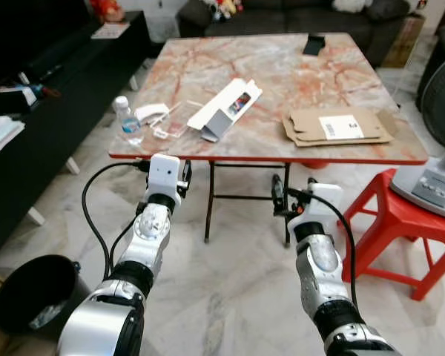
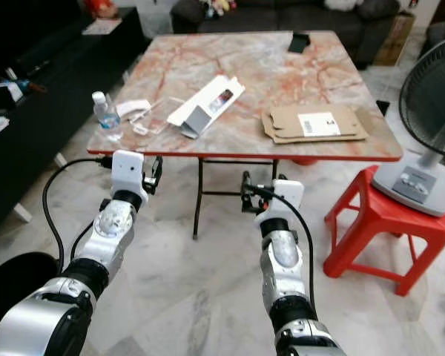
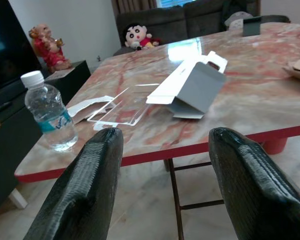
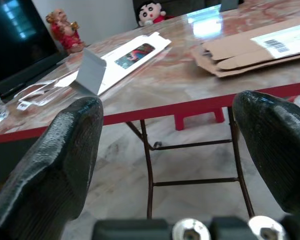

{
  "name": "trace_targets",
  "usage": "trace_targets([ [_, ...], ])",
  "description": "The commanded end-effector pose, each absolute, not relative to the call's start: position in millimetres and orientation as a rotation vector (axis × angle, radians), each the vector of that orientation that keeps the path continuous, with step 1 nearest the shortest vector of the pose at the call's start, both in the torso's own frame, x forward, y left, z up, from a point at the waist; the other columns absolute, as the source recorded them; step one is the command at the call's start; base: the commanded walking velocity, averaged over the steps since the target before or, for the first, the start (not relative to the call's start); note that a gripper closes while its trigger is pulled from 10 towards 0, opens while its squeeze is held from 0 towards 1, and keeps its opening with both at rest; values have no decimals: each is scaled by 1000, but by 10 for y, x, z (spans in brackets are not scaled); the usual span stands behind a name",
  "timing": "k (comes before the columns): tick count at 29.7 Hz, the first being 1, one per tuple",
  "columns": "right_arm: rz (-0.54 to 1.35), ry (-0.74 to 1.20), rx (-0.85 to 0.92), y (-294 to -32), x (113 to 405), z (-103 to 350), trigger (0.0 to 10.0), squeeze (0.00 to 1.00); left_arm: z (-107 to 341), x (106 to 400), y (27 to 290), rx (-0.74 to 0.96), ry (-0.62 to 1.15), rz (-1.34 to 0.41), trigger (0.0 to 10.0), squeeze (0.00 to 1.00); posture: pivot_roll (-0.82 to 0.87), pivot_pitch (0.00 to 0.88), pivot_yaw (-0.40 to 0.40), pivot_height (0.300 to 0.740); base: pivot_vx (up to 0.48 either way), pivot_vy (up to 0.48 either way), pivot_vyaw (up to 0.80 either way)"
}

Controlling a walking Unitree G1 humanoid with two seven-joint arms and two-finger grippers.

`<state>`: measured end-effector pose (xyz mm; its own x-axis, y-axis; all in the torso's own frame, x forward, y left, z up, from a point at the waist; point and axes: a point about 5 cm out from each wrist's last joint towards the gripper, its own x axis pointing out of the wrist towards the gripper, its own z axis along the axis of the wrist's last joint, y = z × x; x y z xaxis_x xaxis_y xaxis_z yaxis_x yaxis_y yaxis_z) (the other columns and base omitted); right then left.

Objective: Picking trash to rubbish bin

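— Where is the robot standing?

— Just short of the near edge of the marble-topped desk (image 1: pixel 297 67), both silver arms held out in front. The left pincer (image 1: pixel 184 178) sits higher than the desk's red rim near the left corner; the right pincer (image 1: pixel 279 196) hangs a little lower, in front of the folding legs. Neither touches anything.

— Are they gripping?

— No, both are released. In each wrist view the two black fingers (image 3: pixel 85 190) stand wide apart with the desk edge showing between them, nothing held.

— And the trash?

— All on the desk. At the left corner a small water bottle (image 1: pixel 128 122) stands upright, white cap on. Just beside it lie a crumpled white wrapper (image 1: pixel 150 113) and a clear plastic tray (image 3: pixel 122 105), flat on the top. Toward the middle there's an opened white carton (image 1: pixel 228 105), one grey flap bent up. Over on the right, a flattened brown cardboard box (image 1: pixel 334 126) with a white label, lying near the front edge.

— Where's the bin?

— Down on the floor, to the robot's left — a black bucket-like rubbish bin (image 1: pixel 30 300), well apart from the desk, with something pale inside that I can't make out.

— Anything else around?

— A red plastic stool (image 1: pixel 400 222) on the right with a fan (image 1: pixel 441 111) standing on it, a dark sofa (image 1: pixel 297 15) behind the desk, and a small dark object (image 1: pixel 314 44) at the far edge.
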<state>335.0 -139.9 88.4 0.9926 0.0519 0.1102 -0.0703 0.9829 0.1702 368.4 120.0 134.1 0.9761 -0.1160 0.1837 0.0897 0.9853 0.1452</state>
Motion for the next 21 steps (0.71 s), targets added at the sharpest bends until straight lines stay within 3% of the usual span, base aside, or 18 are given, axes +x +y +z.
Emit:
trace_targets([
  [1,69,-125,168,-1386,3363,929,10000,0,1370,3696,1205,149,-200,-102,10000,0,-118,5,49,740,0,0,0],
  [6,69,-128,154,-1384,3365,935,10000,0,1377,3699,1200,151,-201,-102,10000,0,-119,3,49,740,252,0,480],
  [21,64,-117,174,-1380,3369,923,10000,0,1391,3704,1203,150,-206,-98,10000,0,-120,4,48,740,331,0,0],
])
